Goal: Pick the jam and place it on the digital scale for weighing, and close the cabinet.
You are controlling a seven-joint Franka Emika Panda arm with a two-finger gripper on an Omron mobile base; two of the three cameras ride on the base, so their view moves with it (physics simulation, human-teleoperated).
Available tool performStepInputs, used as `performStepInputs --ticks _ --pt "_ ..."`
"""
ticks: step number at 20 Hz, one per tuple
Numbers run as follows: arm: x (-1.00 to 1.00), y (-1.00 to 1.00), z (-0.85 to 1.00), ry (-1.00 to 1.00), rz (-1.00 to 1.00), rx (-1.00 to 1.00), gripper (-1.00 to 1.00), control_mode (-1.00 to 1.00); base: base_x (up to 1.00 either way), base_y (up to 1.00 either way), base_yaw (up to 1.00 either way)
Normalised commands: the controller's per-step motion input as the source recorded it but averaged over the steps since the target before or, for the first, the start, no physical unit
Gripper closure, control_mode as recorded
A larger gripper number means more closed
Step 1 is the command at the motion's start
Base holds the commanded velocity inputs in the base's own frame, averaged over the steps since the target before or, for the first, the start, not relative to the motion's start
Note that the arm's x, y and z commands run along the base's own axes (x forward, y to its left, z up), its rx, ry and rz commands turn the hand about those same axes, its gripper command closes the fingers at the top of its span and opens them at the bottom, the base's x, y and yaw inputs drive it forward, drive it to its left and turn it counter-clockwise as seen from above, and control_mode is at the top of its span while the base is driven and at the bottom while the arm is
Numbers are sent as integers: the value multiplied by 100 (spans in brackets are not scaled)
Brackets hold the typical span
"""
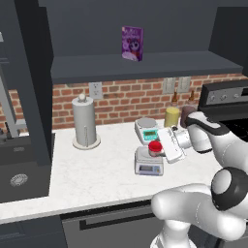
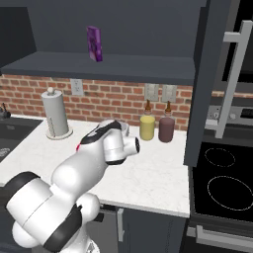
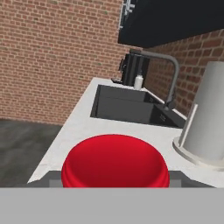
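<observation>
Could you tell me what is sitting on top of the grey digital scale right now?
The red jam sits over the digital scale's platform, with the tool at it. Whether the jar's base touches the platform is hidden.

Base views flank arm, share counter [image 1: 97, 164]; hand view close behind jam [image 3: 114, 161], facing sink [image 3: 127, 109].

My own hand covers part of the jam [image 1: 154, 147] on the digital scale [image 1: 148, 167]; my fingertips stay hidden, so my grip is unclear. The scale's display is too small to read.
</observation>
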Motion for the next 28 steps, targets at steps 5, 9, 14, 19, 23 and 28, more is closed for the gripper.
performStepInputs --ticks 5,9,14,19,23,28 --pt "7 -3 -13 5 0 0 100 -100 0 0 0" --pt "17 -1 -17 2 0 0 100 -100 0 0 0" --pt "30 0 -22 0 0 0 100 -100 0 0 0" --pt "30 -4 -17 0 0 0 100 -100 0 0 0" --pt "10 -17 -5 0 0 0 100 -100 0 0 0" --pt "11 -8 -3 0 0 0 100 -100 0 0 0"
